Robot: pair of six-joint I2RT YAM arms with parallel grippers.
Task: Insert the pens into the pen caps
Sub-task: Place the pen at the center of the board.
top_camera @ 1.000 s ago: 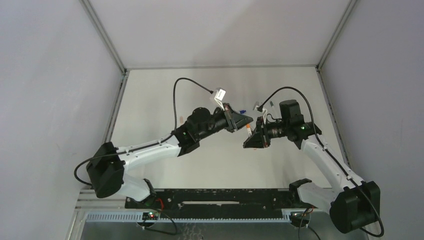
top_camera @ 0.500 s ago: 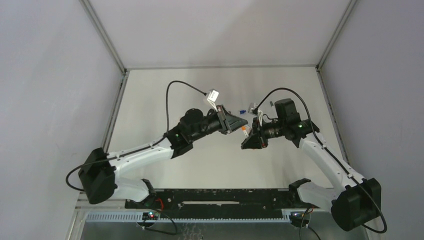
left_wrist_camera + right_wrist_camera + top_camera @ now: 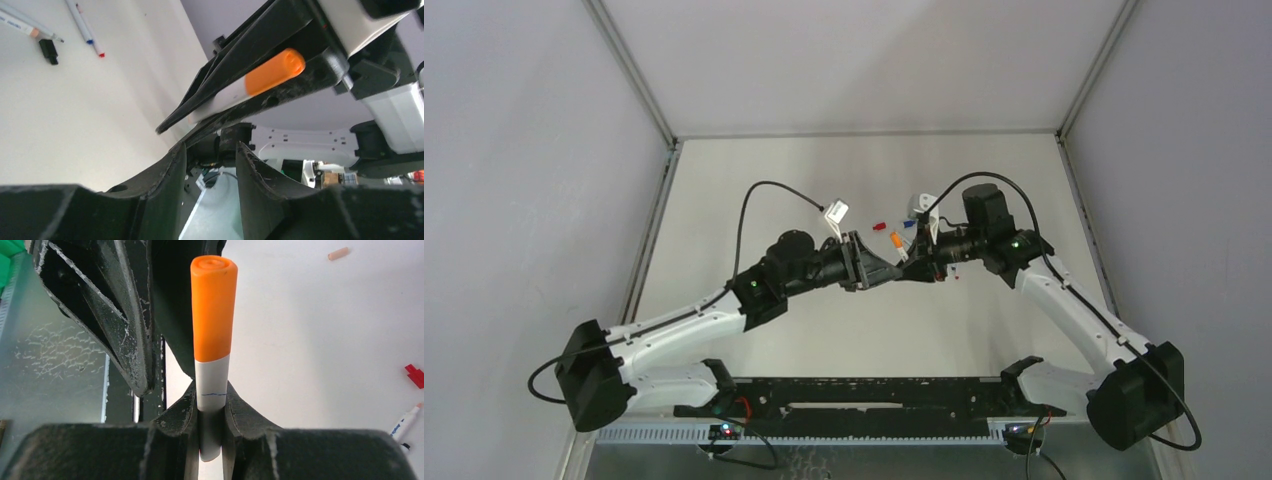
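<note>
Above the counter (image 3: 325, 340), between the two arms: the right gripper (image 3: 212, 410) is clenched on the white barrel of a pen (image 3: 212, 385), which juts well past its fingertips.
Cap on that pen: an orange cap (image 3: 213, 310) covers the free end.
Left gripper (image 3: 210, 155): released, jaws parted with nothing between them, just beside the capped end.
Risk, seating: I cannot tell whether the orange cap is pushed fully home. If not, it may slide off when the pen is tipped or put down.
Risk, knock: the left gripper is so close that a sideways move could strike the cap and lever the pen in its grip.
Risk, set-down: loose pens (image 3: 82, 22) and caps lie on the counter, so lowering this pen among them could scatter them.
Containers: no tray or box shows, and the caps are the only holders.
Orange cap, contents: the held pen's tip.
Black cap (image 3: 48, 51): lying on the counter near the loose pens, seemingly empty.
Red cap (image 3: 414, 375): on the counter, apart from any pen.
</note>
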